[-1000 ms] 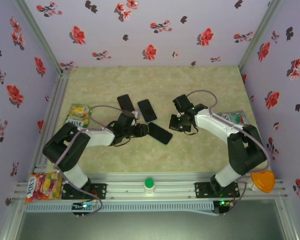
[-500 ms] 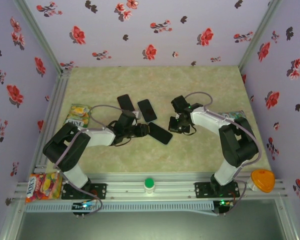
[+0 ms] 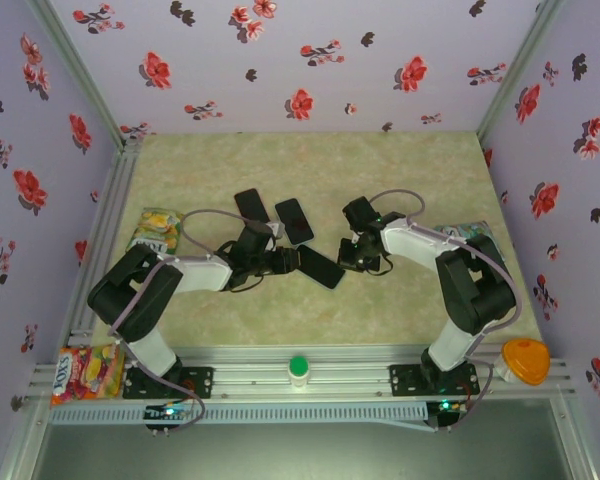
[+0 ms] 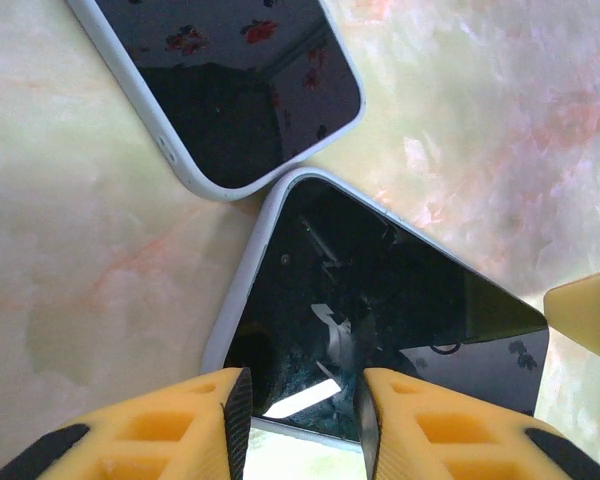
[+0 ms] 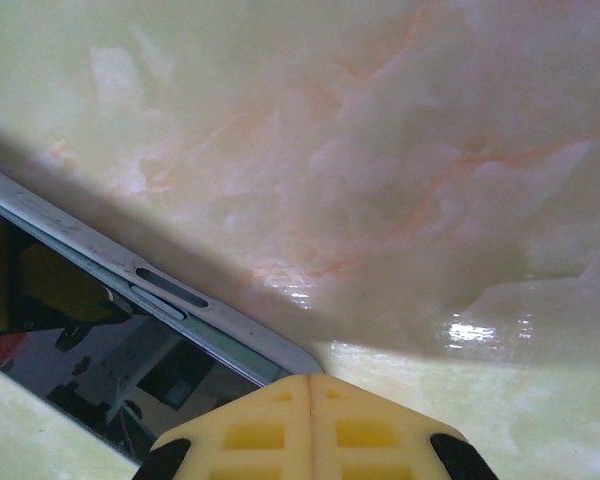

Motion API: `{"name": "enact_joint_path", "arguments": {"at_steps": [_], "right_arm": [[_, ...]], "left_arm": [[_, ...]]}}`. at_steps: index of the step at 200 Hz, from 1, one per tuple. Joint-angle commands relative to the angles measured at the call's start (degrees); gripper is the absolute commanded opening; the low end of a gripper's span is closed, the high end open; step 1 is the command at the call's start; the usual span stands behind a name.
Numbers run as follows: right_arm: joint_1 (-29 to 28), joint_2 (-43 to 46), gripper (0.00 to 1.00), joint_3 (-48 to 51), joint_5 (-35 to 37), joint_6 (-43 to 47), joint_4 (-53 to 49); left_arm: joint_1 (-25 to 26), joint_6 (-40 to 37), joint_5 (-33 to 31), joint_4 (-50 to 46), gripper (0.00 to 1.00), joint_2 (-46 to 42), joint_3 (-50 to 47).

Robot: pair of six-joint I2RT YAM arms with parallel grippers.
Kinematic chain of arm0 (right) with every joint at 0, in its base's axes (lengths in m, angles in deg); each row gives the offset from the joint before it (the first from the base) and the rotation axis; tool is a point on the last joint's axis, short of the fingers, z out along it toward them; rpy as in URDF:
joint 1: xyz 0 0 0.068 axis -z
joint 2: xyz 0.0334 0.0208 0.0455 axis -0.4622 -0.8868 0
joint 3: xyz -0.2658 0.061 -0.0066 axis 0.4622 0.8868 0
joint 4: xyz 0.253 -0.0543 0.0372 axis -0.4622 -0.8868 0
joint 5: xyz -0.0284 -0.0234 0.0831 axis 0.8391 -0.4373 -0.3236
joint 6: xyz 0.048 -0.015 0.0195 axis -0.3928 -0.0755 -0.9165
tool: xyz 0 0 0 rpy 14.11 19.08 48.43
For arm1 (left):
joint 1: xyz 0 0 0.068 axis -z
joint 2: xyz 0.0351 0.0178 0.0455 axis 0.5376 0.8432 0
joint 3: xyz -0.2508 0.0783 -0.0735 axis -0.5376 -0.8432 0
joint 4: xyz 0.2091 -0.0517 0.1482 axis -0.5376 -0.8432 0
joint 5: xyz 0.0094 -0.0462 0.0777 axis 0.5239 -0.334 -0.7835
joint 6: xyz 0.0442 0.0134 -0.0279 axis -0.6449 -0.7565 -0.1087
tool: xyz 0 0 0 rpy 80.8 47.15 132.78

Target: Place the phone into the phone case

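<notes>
Yellow left fingers point(image 4: 160, 420) part-open over phone point(image 4: 400, 310); wrist view: right fingers point(image 5: 250, 430) pressed together, empty.

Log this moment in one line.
left claw: open, over phone end | right claw: shut, beside phone edge

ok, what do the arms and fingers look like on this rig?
The left arm and right arm both have white links with black joints, and a thin grey cable loops along each. A small green light glows at each arm's foot. The fingers are yellow blocks with recessed pockets and black patches near their roots.
</notes>
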State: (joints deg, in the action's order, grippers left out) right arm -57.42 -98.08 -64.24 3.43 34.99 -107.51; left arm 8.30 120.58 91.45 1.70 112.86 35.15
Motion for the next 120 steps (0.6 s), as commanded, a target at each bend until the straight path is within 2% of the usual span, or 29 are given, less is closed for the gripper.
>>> {"name": "enact_joint_path", "arguments": {"at_steps": [1,68,120], "right_arm": [[-0.7,0.3,0.0,1.1,-0.6,-0.9,0.2],[-1.7,3.2,0.01,-0.8,0.6,-0.9,-1.9],[-2.2,2.3,0.01,0.5,0.8,-1.2,-1.0]], "left_arm": [[0.5,-1.0,-0.5,-0.6,0.37,1.0,1.2],[0.6,-0.7,-0.5,-0.4,0.37,1.1,1.2],[0.7,-0.9,-0.5,-0.4,0.37,0.9,1.2]]}}
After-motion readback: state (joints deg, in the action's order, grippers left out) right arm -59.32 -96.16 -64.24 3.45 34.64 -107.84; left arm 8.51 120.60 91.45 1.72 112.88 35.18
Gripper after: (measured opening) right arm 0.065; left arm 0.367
